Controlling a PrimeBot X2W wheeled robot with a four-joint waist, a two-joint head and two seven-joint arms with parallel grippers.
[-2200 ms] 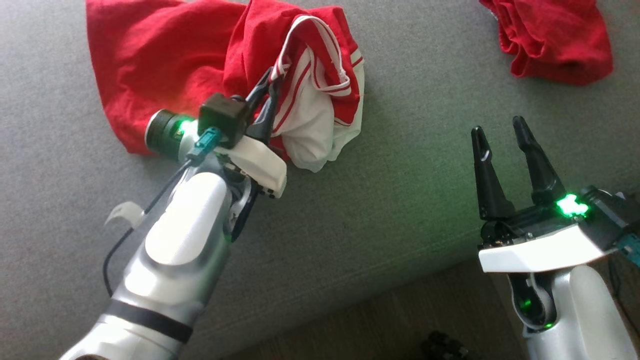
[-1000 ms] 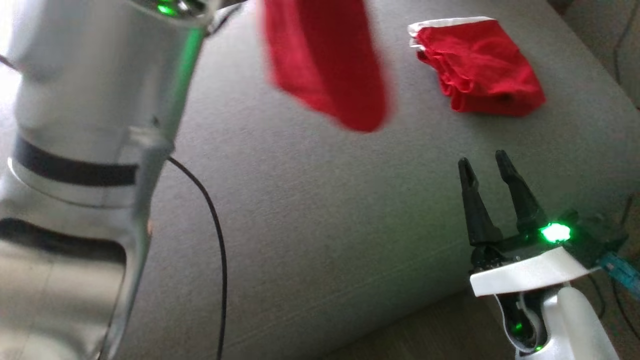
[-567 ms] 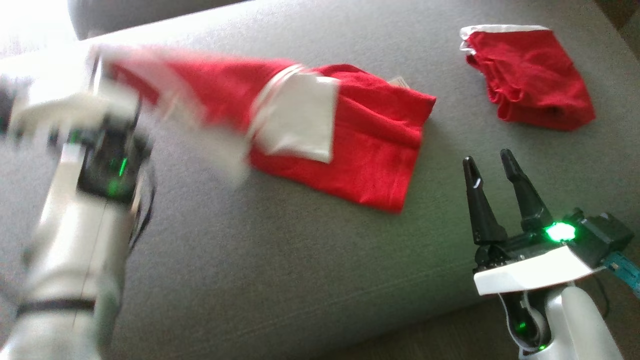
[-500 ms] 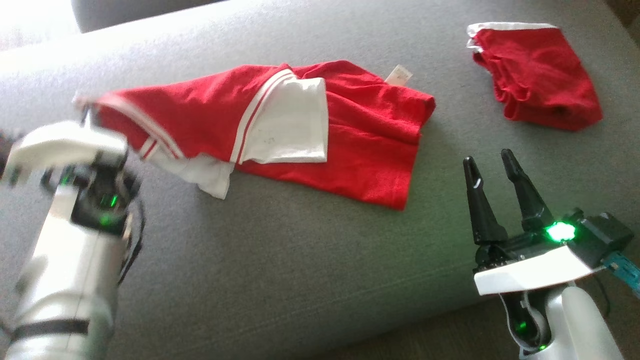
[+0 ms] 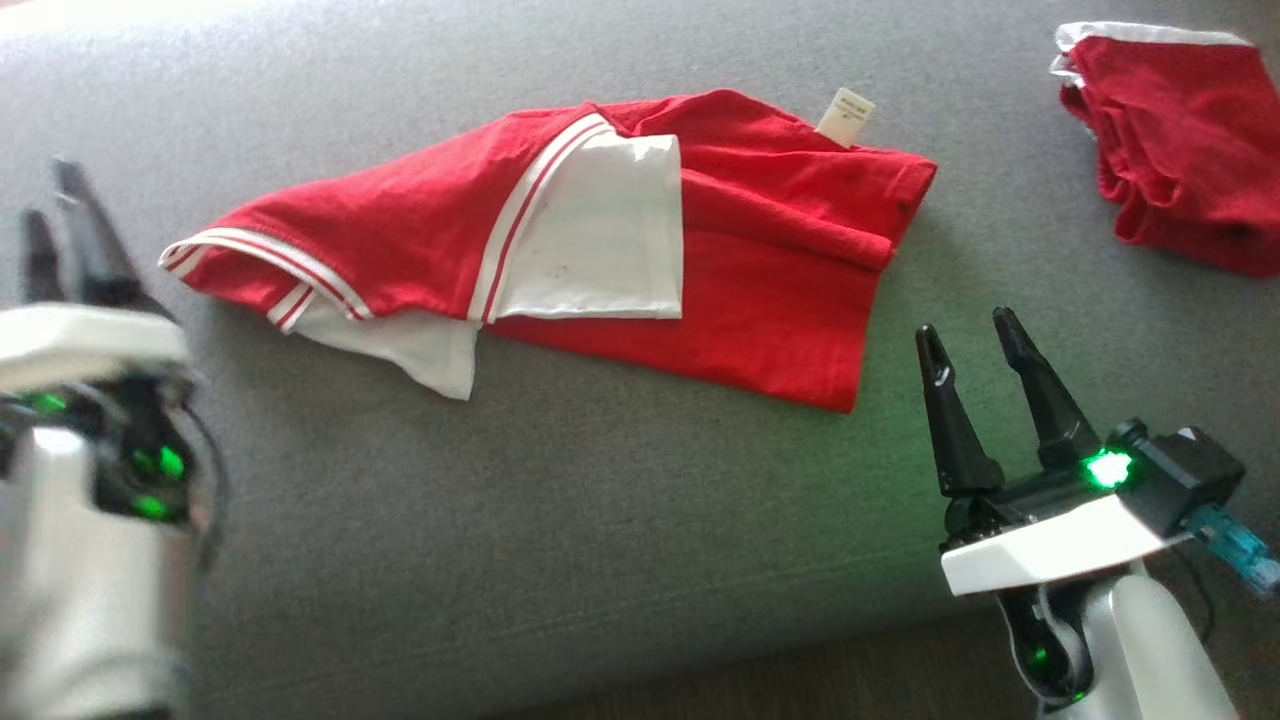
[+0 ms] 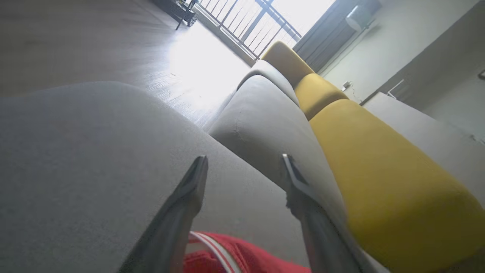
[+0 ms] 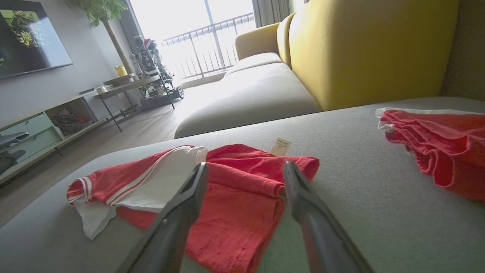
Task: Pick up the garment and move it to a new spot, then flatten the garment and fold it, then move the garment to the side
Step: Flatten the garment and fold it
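The red garment (image 5: 600,240) with white parts lies on the grey sofa seat (image 5: 600,520), at about 12 o'clock from the middle of the head view. It is not flat. One white panel is turned over onto the red cloth, and the striped edge at its 9 o'clock end is folded, with a white corner showing below it. A small label (image 5: 846,110) sticks out at its 1 o'clock edge.

The left gripper (image 5: 52,195) is at 9 o'clock of this view, blurred, just beside the striped end and not touching it. In the left wrist view its fingers (image 6: 182,212) stand wide apart with nothing between them, and the striped edge shows at 6 o'clock.

The right gripper (image 5: 964,327) is at 4 o'clock, near the garment's lower right corner but apart from it. Its fingers are also spread and empty.

A second red cloth (image 5: 1180,140) lies bunched at 2 o'clock, well apart from the garment. A yellow backrest (image 7: 371,49) stands behind the seat.
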